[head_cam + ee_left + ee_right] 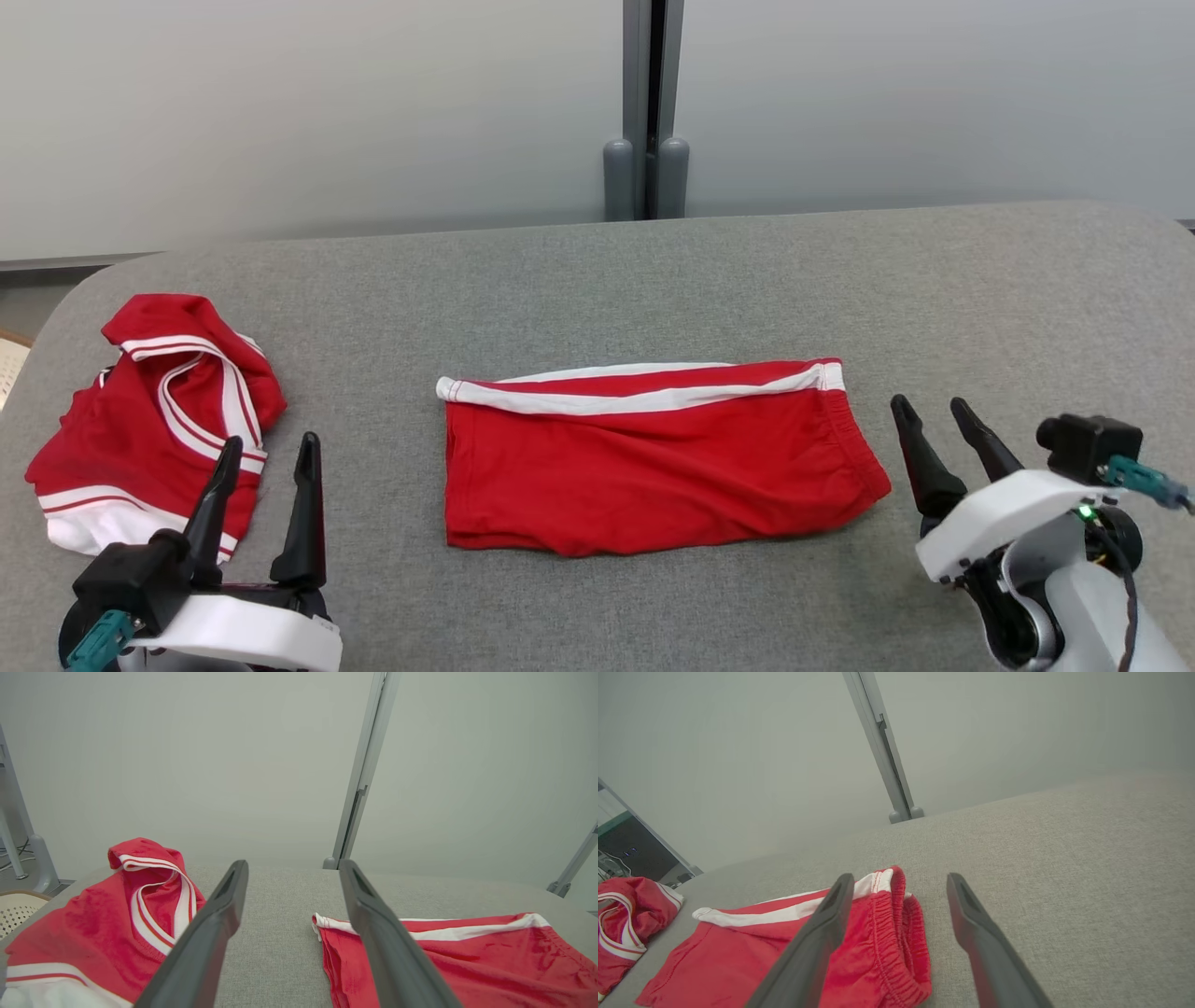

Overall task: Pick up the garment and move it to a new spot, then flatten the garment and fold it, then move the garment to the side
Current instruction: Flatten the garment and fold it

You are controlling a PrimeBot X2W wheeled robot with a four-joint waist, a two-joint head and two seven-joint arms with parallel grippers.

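Left of the shorts (653, 457) my left claw (270, 441) gapes empty by a jersey (140, 411); right of them gapes my right claw (929, 403).

Pale wall (280, 112), grey fabric table (653, 280)

No readable text, labels, brands, numbers or signs on anything

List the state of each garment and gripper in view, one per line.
Red shorts with a white side stripe: folded flat, lying mid-table, not held.
Red jersey with white trim: crumpled in a heap at the table's left end.
Left gripper: open, empty, by the jersey heap.
Right gripper: open, empty, just off the shorts' waistband end.
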